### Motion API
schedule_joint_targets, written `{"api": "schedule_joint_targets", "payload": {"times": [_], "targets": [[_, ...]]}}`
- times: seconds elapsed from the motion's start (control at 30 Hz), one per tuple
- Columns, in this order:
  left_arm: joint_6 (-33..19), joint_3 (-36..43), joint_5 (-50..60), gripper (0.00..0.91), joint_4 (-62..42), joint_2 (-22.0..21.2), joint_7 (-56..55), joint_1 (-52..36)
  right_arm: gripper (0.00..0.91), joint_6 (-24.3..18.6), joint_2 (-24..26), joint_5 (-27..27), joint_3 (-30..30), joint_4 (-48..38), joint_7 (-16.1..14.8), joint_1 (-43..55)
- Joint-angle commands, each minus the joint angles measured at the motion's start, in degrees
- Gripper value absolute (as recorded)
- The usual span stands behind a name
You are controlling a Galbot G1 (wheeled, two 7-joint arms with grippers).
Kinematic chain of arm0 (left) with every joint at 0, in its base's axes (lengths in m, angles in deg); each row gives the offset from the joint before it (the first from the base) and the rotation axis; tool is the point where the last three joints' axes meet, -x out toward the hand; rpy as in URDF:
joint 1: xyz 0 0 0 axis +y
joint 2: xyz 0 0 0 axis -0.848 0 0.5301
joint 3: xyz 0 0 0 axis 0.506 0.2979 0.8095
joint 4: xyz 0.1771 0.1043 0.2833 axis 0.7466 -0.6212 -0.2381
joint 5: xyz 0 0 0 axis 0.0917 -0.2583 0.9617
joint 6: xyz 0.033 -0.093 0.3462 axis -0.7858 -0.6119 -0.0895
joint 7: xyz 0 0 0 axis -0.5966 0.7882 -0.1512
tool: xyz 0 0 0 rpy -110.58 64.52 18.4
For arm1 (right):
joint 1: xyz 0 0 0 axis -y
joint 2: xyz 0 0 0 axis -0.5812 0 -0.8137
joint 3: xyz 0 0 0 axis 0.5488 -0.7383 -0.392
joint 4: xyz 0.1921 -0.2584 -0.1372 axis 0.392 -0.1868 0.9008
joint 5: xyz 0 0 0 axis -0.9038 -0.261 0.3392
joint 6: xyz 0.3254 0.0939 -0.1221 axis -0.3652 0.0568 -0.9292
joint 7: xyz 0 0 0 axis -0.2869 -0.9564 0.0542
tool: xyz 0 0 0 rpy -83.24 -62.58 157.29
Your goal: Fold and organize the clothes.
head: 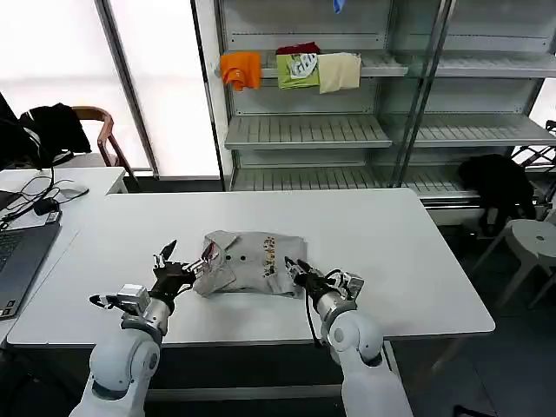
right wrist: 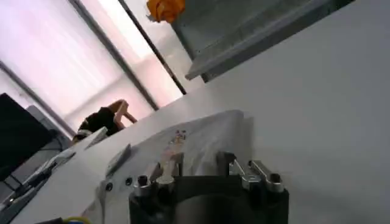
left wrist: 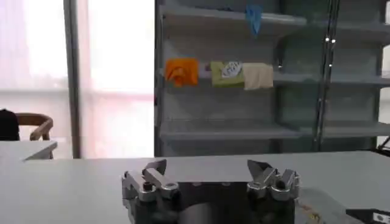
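One of the clothes, a light grey T-shirt (head: 250, 262) with a small multicoloured print, lies folded into a rough rectangle at the middle of the white table (head: 417, 252). My left gripper (head: 186, 258) hovers at the shirt's left edge, open, with nothing between its fingers (left wrist: 155, 172). My right gripper (head: 296, 270) sits at the shirt's right front corner. In the right wrist view the right gripper (right wrist: 198, 162) is open, low over the table, and the shirt (right wrist: 195, 135) with its print lies just beyond the fingertips. In the left wrist view a bit of the shirt (left wrist: 312, 210) shows beside the left gripper (left wrist: 207, 170).
A laptop (head: 16, 257) and cables lie on the adjoining table at the left. Behind the table stands a metal shelf (head: 304, 130) with orange (head: 241, 68), green and cream garments. A black jacket (head: 497, 184) hangs over a stool at the right.
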Motion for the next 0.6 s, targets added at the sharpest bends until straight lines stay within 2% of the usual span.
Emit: {"api": "schedule_joint_targets", "payload": {"times": [0.03, 0.2, 0.23, 0.27, 0.3, 0.37, 0.6], "targets": [[-0.4, -2.1, -0.9, 0.907, 1.1, -0.1, -0.2, 3.1, 0.0, 0.9, -2.1, -2.0, -0.9, 2.2, 2.4, -0.4], [-0.4, -2.4, -1.2, 0.907, 1.2, -0.2, -0.3, 3.6, 0.0, 0.8, -1.4, 0.7, -0.7, 3.5, 4.2, -1.0], [-0.4, -2.5, -1.3, 0.907, 1.2, -0.1, -0.3, 3.7, 0.0, 0.8, -1.3, 2.7, -0.6, 3.8, 4.1, -1.2], [-0.4, -2.6, -1.5, 0.907, 1.3, -0.1, -0.3, 3.9, 0.907, 0.8, -1.1, 4.2, -0.6, 3.9, 3.9, -1.6], [-0.4, -2.6, -1.6, 0.907, 1.3, -0.1, -0.3, 4.2, 0.907, 0.8, -0.8, 7.4, -0.7, 4.1, 3.7, -1.9], [-0.5, -2.6, -1.7, 0.907, 1.2, -0.1, -0.3, 4.6, 0.907, 0.8, -0.3, 9.6, -1.4, 4.4, 3.1, -2.5], [-0.6, -2.5, -1.8, 0.907, 1.3, -0.2, -0.2, 5.2, 0.907, 0.8, -1.3, 15.0, -1.6, 3.2, 2.2, -2.2]]}}
